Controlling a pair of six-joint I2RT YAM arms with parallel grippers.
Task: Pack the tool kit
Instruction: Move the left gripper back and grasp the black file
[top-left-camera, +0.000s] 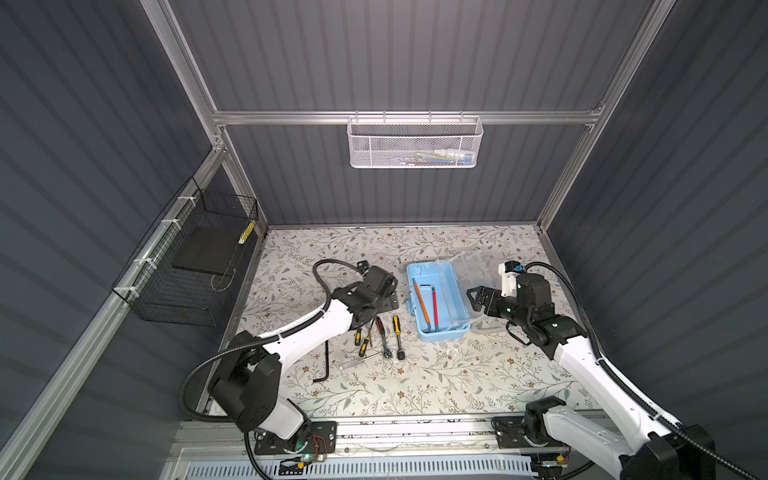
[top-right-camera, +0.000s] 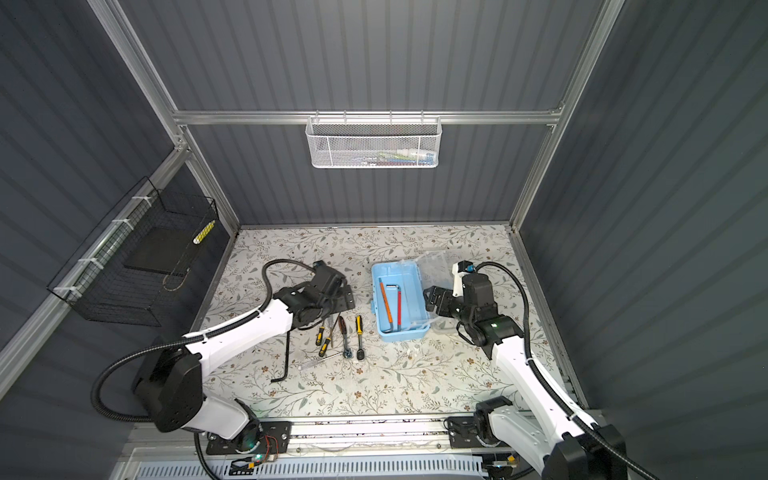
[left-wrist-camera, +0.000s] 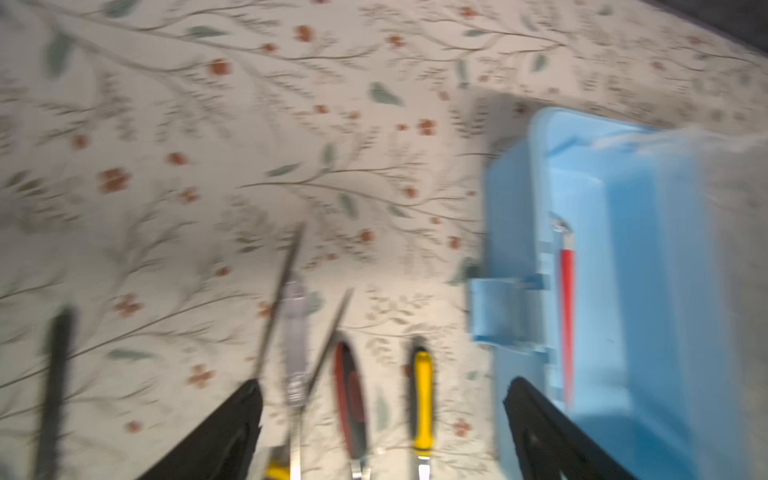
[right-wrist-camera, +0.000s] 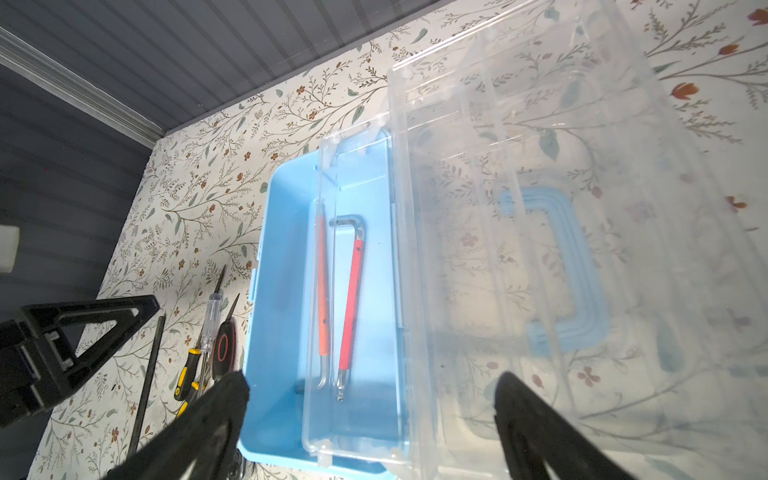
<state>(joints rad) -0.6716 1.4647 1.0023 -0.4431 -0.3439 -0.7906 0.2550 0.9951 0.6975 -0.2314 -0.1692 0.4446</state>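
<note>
My left fingers (left-wrist-camera: 232, 424) spread empty beside the blue box (left-wrist-camera: 511, 208); I should straddle the yellow-handled tool (left-wrist-camera: 423, 399) nearest it, pinching mid-handle. My right fingers (right-wrist-camera: 216, 419) spread too.

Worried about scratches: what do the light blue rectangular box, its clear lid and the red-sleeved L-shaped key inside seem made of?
Light blue box: apparently matte moulded plastic, uniform colour, rounded rim. Clear lid: glossy transparent plastic; the floral tabletop shows through. Red-sleeved key: likely steel, grey bare bend; sleeve perhaps plastic.
</note>
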